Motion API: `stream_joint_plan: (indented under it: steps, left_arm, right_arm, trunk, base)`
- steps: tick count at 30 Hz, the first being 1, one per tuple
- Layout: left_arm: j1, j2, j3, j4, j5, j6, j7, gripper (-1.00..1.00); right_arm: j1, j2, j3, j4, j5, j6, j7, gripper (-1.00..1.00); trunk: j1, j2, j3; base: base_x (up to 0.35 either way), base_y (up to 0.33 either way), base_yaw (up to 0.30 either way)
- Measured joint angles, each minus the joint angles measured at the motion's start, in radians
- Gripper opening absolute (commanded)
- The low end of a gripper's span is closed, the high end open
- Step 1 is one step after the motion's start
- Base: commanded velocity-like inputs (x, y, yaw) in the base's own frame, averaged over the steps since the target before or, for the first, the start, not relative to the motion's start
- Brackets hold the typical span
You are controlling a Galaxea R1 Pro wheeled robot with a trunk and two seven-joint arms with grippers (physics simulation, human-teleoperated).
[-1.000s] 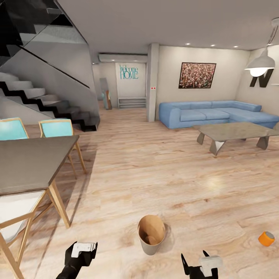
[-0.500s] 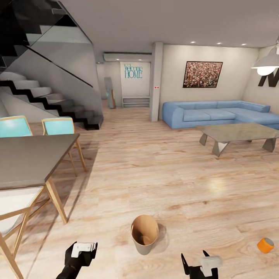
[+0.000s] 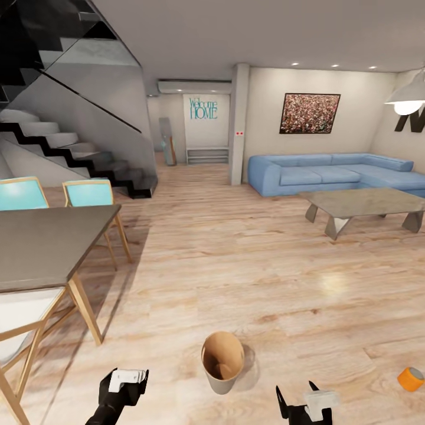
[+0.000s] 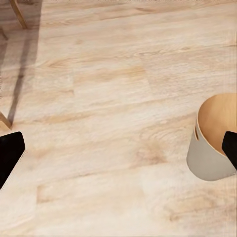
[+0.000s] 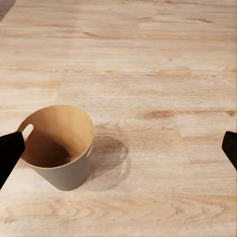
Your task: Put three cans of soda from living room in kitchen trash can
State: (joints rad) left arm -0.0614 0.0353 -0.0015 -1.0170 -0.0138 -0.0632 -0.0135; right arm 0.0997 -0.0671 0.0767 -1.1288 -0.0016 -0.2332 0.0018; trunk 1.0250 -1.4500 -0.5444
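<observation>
The tash can stands on the wood floor just ahead, between my two arms; its copper-brown inside looks empty. It also sits beside my left gripper as the tash can, and ahead of my right gripper as the tash can. An orange can of soda stands upright on the floor at the far right. The left gripper and right gripper hang low, both open and holding nothing. The other two cans are out of view.
A grey dining table with teal chairs and a white chair stands at the left. Stairs rise behind it. The blue sofa, low grey table and a pillar lie ahead.
The whole picture has shifted slightly, so the camera has moved: the bin and the orange can sit a little lower in view. Both grippers keep the same open pose.
</observation>
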Motion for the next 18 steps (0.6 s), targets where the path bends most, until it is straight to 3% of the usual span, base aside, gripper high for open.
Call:
stream_joint_plan:
  steps: [7,18]
  left_arm:
    - [0.0,0.0,0.0,0.0,0.0,-0.001,0.001,1.0]
    - [0.0,0.0,0.0,0.001,0.0,-0.001,0.002,1.0]
  right_arm:
    - [0.0,0.0,0.0,0.0,-0.001,0.0,0.0,1.0]
    - [0.0,-0.001,-0.004,0.0,-0.006,0.003,0.001,1.0]
  trunk:
    - [0.0,0.0,0.0]
    - [0.0,0.0,0.0]
  base:
    - [0.15,0.182,0.0]
    - [0.019,0.02,0.0]
